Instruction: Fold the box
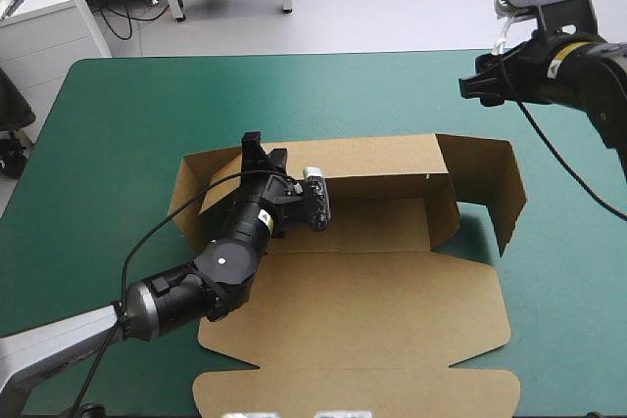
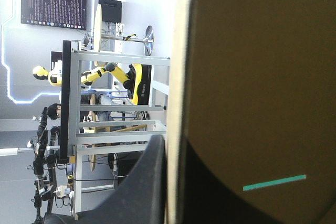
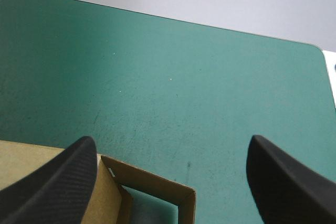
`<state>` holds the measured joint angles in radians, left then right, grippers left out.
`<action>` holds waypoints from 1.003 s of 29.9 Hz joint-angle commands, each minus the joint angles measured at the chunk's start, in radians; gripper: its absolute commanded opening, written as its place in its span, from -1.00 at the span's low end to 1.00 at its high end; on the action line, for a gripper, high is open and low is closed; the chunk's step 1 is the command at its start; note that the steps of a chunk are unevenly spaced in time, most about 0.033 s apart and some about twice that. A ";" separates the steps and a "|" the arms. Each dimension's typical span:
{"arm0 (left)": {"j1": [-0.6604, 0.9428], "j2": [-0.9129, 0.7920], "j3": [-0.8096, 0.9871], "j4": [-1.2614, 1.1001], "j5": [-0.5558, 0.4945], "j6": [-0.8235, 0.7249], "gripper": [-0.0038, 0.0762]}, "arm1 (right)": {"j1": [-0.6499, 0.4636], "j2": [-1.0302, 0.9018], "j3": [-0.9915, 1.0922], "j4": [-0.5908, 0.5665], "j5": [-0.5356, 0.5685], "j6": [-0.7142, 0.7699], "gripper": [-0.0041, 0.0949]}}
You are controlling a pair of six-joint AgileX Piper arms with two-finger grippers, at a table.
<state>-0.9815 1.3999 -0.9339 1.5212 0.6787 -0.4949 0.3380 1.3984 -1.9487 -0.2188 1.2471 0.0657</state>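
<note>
Wall of the box (image 1: 392,286) sits clamped in the left gripper (image 1: 263,150); right gripper (image 1: 470,86) hangs spread near its right corner

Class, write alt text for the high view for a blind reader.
A brown box lies part-folded on a teal-green table, its far wall and end flaps raised, its lid flat toward the near edge. The left gripper pinches the far wall near its left end; the right gripper hangs above the table beyond the box's far right corner.
</note>
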 commanded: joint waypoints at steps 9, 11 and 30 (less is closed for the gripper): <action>-0.009 -0.034 -0.025 0.058 0.022 -0.056 -0.93 | -0.311 0.150 -0.048 0.275 -0.010 -0.112 0.55; -0.009 -0.034 -0.025 0.058 0.022 -0.070 -0.93 | -0.328 0.195 -0.048 0.312 -0.010 -0.138 0.55; -0.009 -0.034 -0.025 0.085 0.037 -0.077 -0.93 | -0.344 0.399 -0.036 0.487 0.006 -0.167 0.55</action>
<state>-0.9815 1.3999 -0.9289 1.5602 0.6846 -0.5440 0.0060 1.8601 -1.9661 0.2444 1.2453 -0.0923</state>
